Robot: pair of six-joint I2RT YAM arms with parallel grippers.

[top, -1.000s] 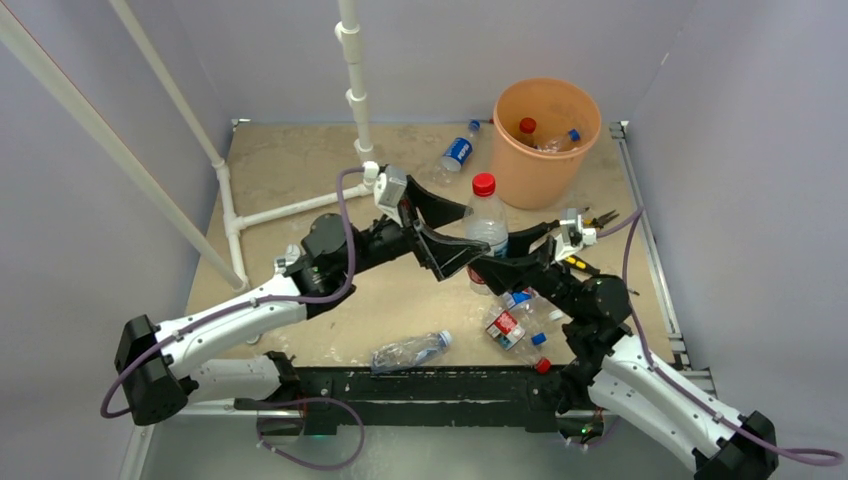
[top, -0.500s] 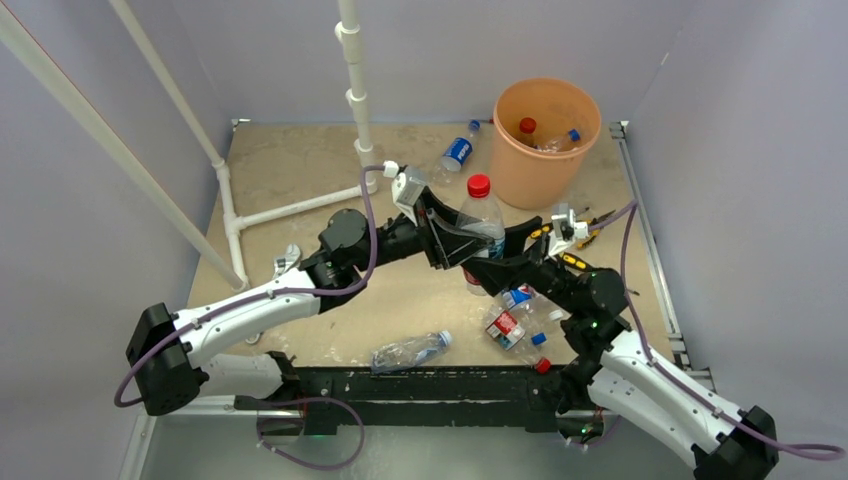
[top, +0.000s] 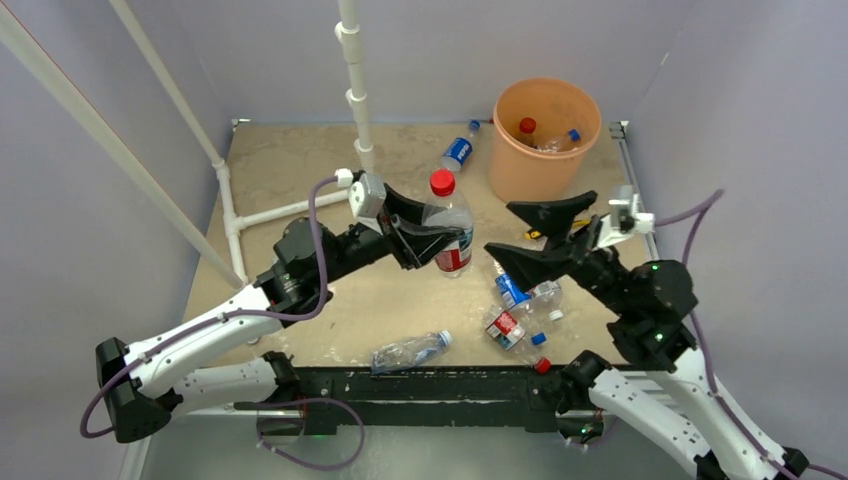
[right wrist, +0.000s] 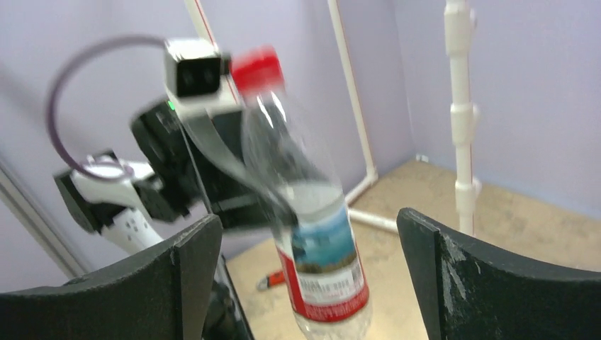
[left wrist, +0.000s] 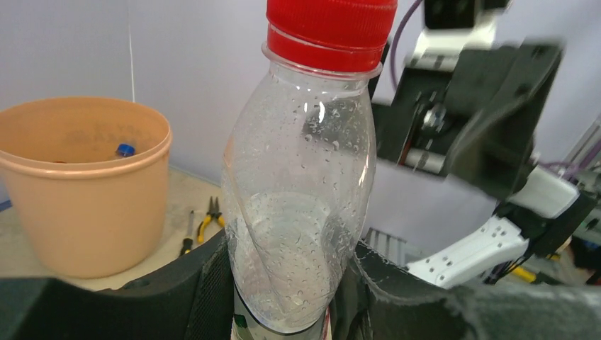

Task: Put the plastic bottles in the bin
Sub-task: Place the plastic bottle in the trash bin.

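1. The left gripper [top: 425, 238] is clamped on the red-capped bottle [top: 447, 215], which it holds upright above the centre of the desk [top: 300, 170]. The bin [top: 540, 165] stands at 1 o'clock.
2. The grip sits low on a thin, creased wall. A fast swing may tilt the bottle or let it slip.
3. The right gripper [top: 540, 240] stands wide and empty at 3 o'clock of the bottle, near the path to the bin. Collision is possible.
4. An early release may land the bottle short of the bin.
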